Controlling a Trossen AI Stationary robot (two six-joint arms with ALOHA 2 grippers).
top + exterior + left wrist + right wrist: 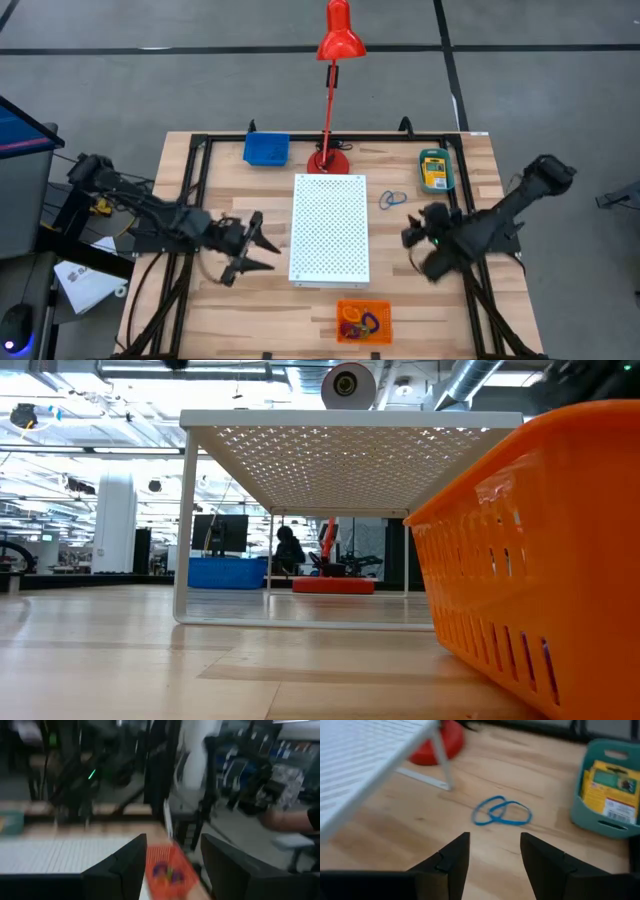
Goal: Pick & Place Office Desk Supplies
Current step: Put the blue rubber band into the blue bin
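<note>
Orange tray [540, 560] fills our low view's right side, cut off at the frame edge; we can't read its contents there. From above we see coloured loops in it.

Right gripper [492, 851] hovers with fingers apart, holding nothing; blue loops [501, 813] lie just ahead of it on bare wood, teal tray [610, 790] with crayon box [612, 790] beyond them to one side.

Left gripper [262, 250] is spread open, empty, just beside the white perforated board [329, 228]; its wrist view is blurred.

Blue tray [266, 149] sits well behind it, beside the red lamp [334, 90]. Wooden table [230, 310] is open around both claws.
</note>
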